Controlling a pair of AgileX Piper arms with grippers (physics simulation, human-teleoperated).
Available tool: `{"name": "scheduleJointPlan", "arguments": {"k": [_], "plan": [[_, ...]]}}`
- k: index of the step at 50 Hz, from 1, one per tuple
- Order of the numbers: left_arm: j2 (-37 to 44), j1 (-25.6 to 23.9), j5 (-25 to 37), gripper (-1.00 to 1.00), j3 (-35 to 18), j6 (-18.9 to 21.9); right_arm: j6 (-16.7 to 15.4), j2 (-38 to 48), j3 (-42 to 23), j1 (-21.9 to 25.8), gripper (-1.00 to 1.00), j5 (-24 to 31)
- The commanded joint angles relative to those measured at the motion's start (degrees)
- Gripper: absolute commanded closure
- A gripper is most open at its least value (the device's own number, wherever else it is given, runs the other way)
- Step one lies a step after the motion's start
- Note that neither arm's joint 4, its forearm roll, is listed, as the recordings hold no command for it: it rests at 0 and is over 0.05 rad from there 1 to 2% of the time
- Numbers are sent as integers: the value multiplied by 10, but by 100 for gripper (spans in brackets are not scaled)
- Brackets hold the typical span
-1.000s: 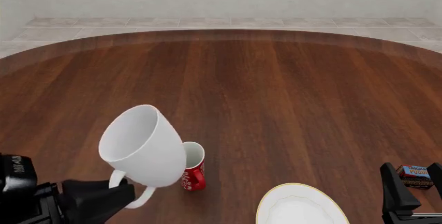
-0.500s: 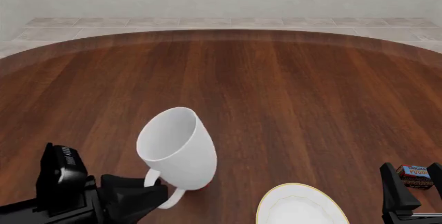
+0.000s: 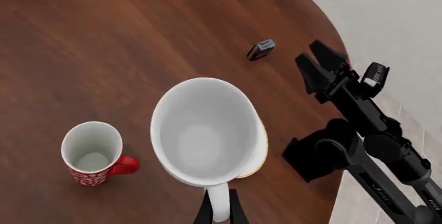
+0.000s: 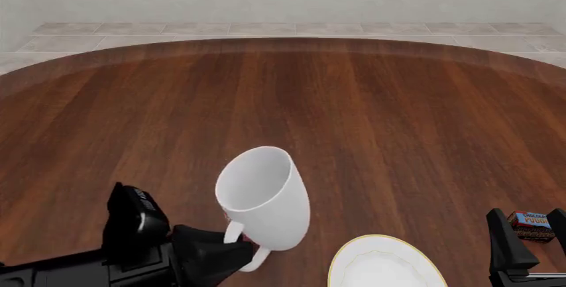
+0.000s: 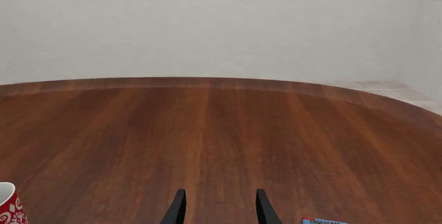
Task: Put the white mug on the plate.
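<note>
At the left of the front view, we hold the glossy all-white ceramic mug (image 4: pixel 264 197) in the air with the left gripper (image 4: pixel 232 250), which is clamped on the mug's loop handle (image 4: pixel 248 247). The mug is tilted, with its open mouth facing up and toward the left. The narrower red mug with white swirls (image 3: pixel 92 153) stands upright on the dark wooden bench (image 4: pixel 354 114), just beside the carried mug. Further right, the round flat white plate with the thin yellowish rim (image 4: pixel 385 264) lies near the bench's front edge; the white mug is close to it but not yet over its centre. At the far right, the right gripper (image 5: pixel 217 208) hovers with its fingers apart, holding nothing, beside a small chocolate packet (image 4: pixel 533 225).

We judge three risks. The handle-only grasp may let the mug swing or slip. A low sideways pass may knock over the red mug. A tilted release may tip the mug off the plate.
</note>
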Motion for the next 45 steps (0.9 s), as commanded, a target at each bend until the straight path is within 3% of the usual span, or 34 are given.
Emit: {"name": "scheduleJointPlan", "arguments": {"k": [1, 16, 18, 45], "plan": [[48, -20, -38, 100, -7, -10, 0, 2, 0, 0, -100, 0], [117, -47, -79, 100, -24, -7, 0, 2, 0, 0, -100, 0], [140, -64, -89, 100, -30, -23, -1, 2, 0, 0, -100, 0], [205, -77, -140, 100, -34, -21, 0, 2, 0, 0, -100, 0]]}}
